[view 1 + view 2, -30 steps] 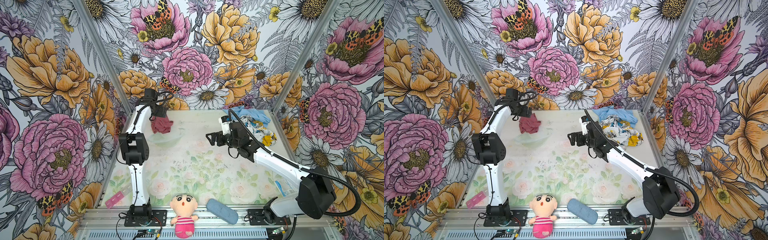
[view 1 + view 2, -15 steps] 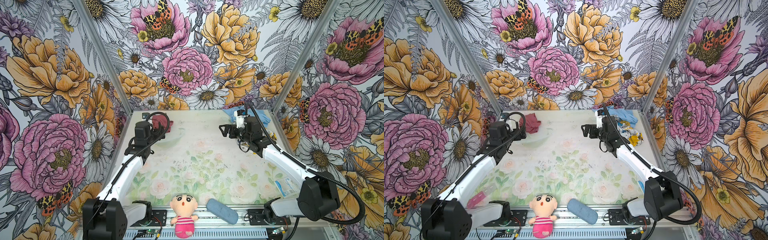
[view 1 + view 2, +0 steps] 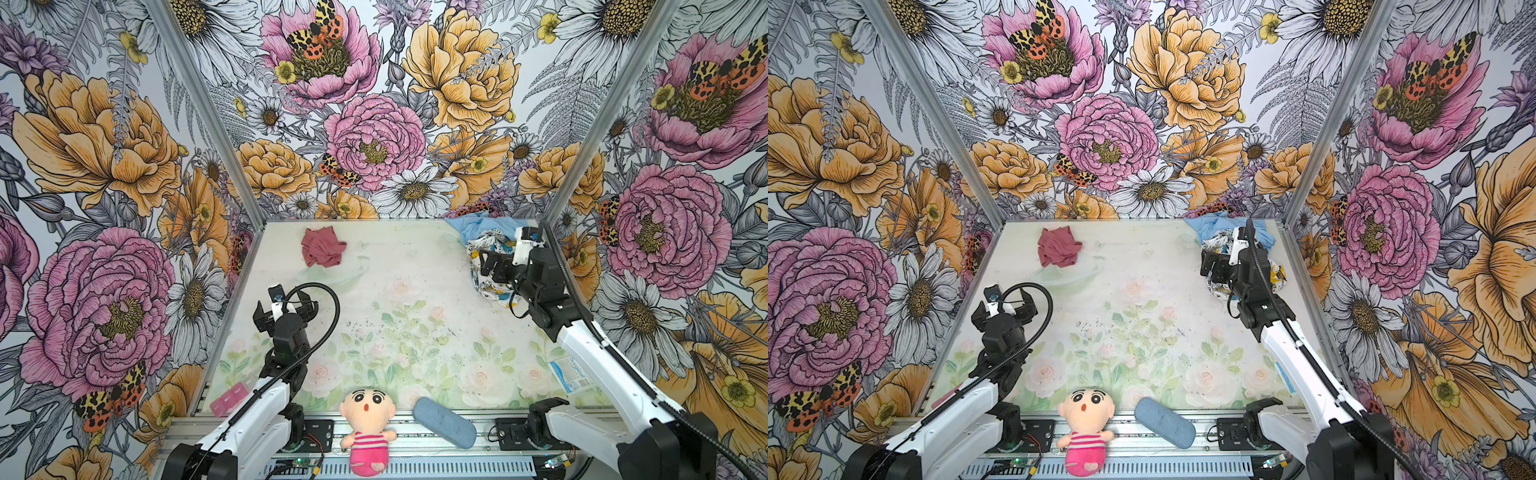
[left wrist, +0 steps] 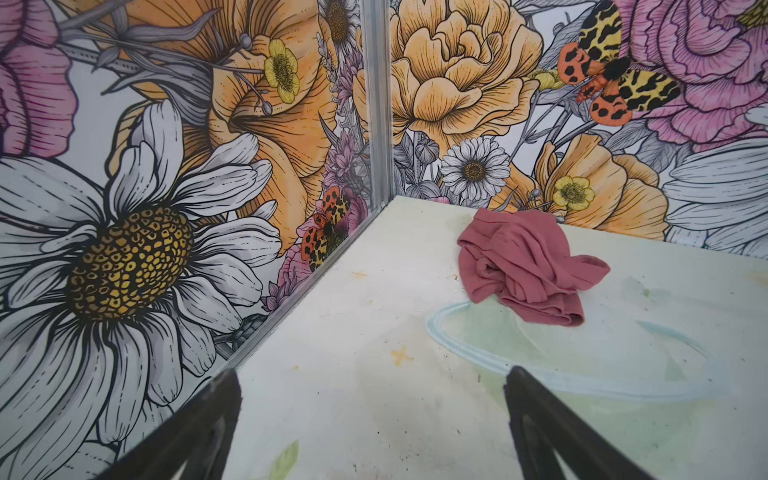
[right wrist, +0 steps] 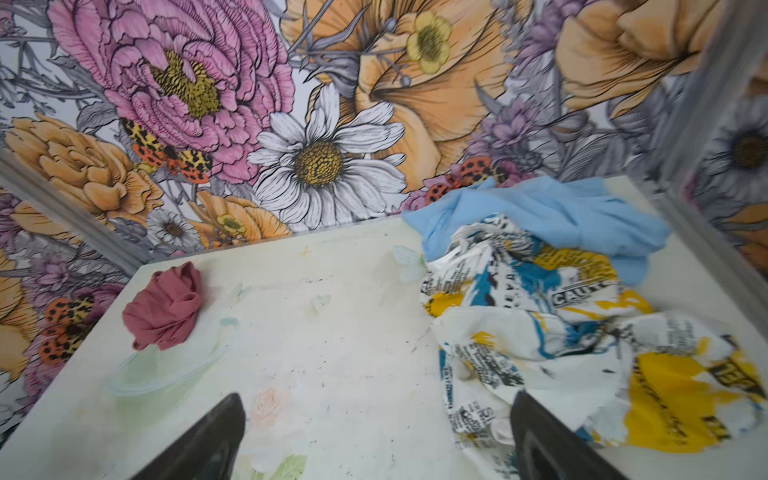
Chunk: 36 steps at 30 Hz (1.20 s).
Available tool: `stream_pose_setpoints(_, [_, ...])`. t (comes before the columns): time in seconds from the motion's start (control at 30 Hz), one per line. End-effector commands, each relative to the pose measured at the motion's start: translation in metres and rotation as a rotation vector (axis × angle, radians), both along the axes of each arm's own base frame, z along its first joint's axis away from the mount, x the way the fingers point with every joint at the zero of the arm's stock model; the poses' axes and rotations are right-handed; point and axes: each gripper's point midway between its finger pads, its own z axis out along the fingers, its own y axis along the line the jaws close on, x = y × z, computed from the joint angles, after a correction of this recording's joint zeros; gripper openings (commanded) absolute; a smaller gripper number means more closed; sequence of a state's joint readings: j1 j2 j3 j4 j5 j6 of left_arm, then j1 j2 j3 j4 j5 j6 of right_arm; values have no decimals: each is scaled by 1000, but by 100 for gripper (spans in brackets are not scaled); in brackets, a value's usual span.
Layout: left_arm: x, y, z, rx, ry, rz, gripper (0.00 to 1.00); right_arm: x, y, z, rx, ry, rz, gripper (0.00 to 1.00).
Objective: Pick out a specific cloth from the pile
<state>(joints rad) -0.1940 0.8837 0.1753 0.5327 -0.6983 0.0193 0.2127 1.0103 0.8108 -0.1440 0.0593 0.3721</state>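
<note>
One cloth [image 3: 322, 252] lies bunched, long axis unclear.

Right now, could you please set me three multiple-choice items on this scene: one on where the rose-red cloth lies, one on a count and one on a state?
1. Where does the rose-red cloth lie?
A. Alone on the table, near the far left corner
B. At the near edge
C. Draped over an arm

2. How many cloths show in the pile?
A. One
B. Four
C. Two

3. How does the left hand stand?
A. Shut on a cloth
B. Open and empty
C. Shut on nothing

Answers:
1 A, since it lies by itself on bare table, across from the pile.
2 C, since only a light blue cloth and a printed white cloth show.
3 B, since its fingers stand apart with nothing between them.
</note>
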Motion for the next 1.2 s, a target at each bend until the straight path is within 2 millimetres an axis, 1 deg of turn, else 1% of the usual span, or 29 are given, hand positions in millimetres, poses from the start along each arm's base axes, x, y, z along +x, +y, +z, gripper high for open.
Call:
stream_pose_setpoints(0.0, [7, 2, -6, -85, -62, -30, 99, -25, -47, -9, -137, -25, -207, 100])
stream_pose_setpoints(0.07, [17, 8, -12, -134, -61, -44, 99, -42, -63, -13, -148, -56, -277, 99])
stream_pose_setpoints(0.17, [34, 6, -16, -198, -83, -104, 99, -55, -69, -24, -162, -94, -291, 100])
stream_pose_setpoints(0.23, [46, 2, -15, -214, -117, -146, 99, -59, -71, -33, -161, -109, -296, 100])
stream_pose_setpoints(0.3, [61, -1, -20, -198, -23, -163, 99, -59, -70, -40, -150, -122, -293, 100])
stream_pose_setpoints(0.4, [74, -5, -23, -192, 7, -206, 99, -57, -70, -51, -153, -126, -293, 100])
stream_pose_setpoints(0.5, [78, -12, -24, -194, 16, -264, 99, -55, -71, -61, -164, -131, -302, 100])
stream_pose_setpoints(0.6, [78, -22, -22, -185, 11, -325, 99, -54, -71, -65, -163, -148, -300, 100])
stream_pose_setpoints(0.77, [79, -42, -23, -232, 4, -413, 99, -52, -76, -76, -231, -138, -311, 99])
stream_pose_setpoints(0.83, [82, -40, -26, -243, 32, -405, 99, -50, -77, -78, -244, -146, -312, 99])
stream_pose_setpoints(0.9, [79, -35, -25, -208, 40, -374, 99, -47, -79, -81, -255, -158, -323, 99])
stream_pose_setpoints(0.97, [70, -21, -22, -131, 56, -295, 99, -42, -81, -86, -268, -152, -331, 100])
stream_pose_setpoints(1.03, [67, -5, -19, -108, 21, -235, 99, -39, -81, -92, -277, -142, -328, 99])
stream_pose_setpoints(1.1, [72, -2, -17, -154, -40, -275, 99, -35, -81, -100, -276, -140, -324, 99])
stream_pose_setpoints(1.13, [77, -2, -19, -177, -68, -301, 99, -34, -82, -103, -273, -143, -323, 99])
stream_pose_setpoints(1.17, [83, -5, -27, -185, -60, -328, 99, -32, -82, -106, -270, -150, -323, 100])
